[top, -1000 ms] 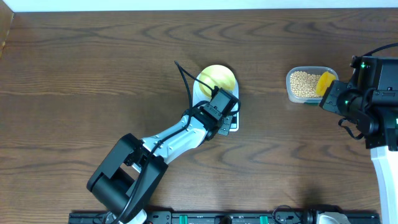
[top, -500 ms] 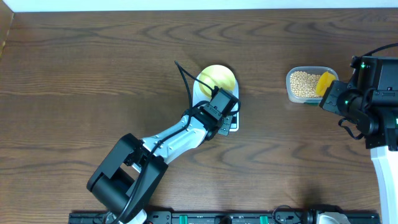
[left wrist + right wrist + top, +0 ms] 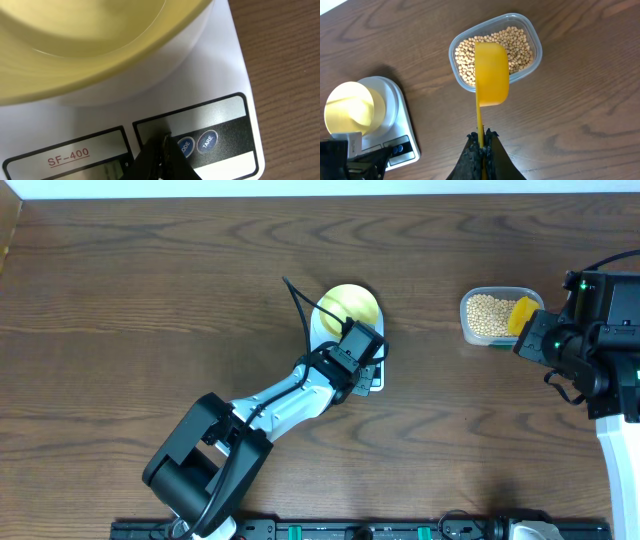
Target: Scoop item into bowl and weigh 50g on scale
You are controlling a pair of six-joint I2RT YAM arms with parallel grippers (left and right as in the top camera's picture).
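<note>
The pale-yellow bowl (image 3: 350, 305) (image 3: 90, 45) (image 3: 352, 107) stands on the white scale (image 3: 320, 330) (image 3: 225, 65) (image 3: 395, 125) and looks empty. My left gripper (image 3: 362, 358) (image 3: 165, 137) is shut and holds nothing. Its tips sit at the scale's button panel, just left of the MODE button (image 3: 185, 146). My right gripper (image 3: 538, 332) (image 3: 482, 137) is shut on the handle of a yellow scoop (image 3: 523, 315) (image 3: 491, 72). The scoop's cup hangs over the beans (image 3: 485, 313) (image 3: 512, 45) in the clear tub (image 3: 536, 52). No beans show in the scoop.
The TARE button (image 3: 207, 141) lies right of MODE, and the display (image 3: 75, 167) is partly hidden by my fingers. Bare wooden table (image 3: 150, 300) lies left of the scale and between scale and tub. The left arm (image 3: 280, 400) stretches diagonally from the front.
</note>
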